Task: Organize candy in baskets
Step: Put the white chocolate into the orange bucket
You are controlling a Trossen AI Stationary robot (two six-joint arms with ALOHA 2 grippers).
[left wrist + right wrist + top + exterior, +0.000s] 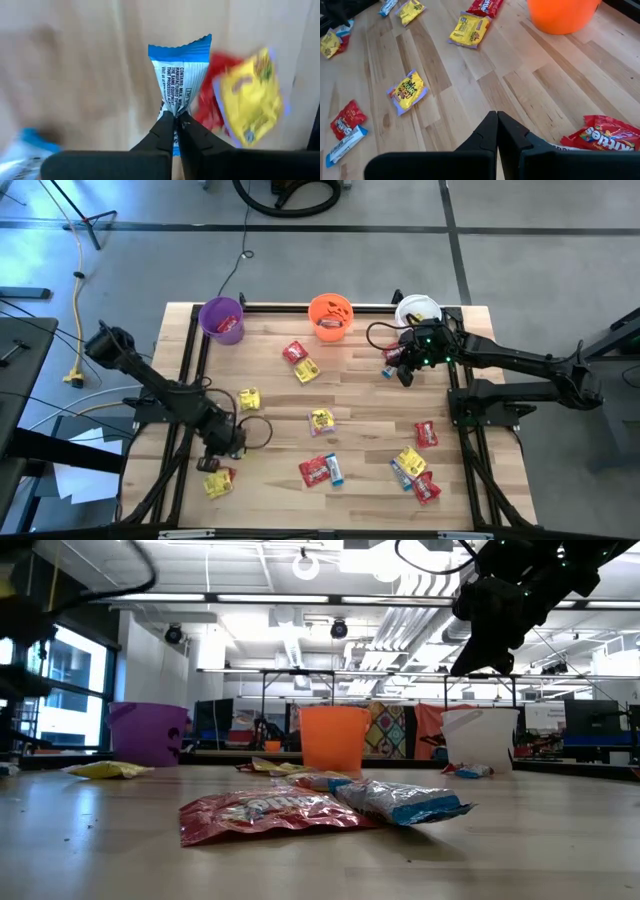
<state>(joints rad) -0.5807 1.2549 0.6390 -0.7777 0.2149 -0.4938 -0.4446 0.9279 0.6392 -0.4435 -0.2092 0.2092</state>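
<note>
High view: near our surface's (pixel 380 410) left front corner, left gripper (pixel 222 452) jaws clamp a blue-and-white bar (pixel 178 75) — right gripper (pixel 403 372) jaws together, empty.

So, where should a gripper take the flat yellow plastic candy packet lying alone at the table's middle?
Probably from straight above, pinching one short edge: the yellow packet lies flat on the wooden table, with nothing touching it.

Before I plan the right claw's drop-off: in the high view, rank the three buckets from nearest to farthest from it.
1. White bucket, just beyond the right claw, at the far right corner.
2. Orange bucket, far edge, middle.
3. Purple bucket, far left corner.
</note>
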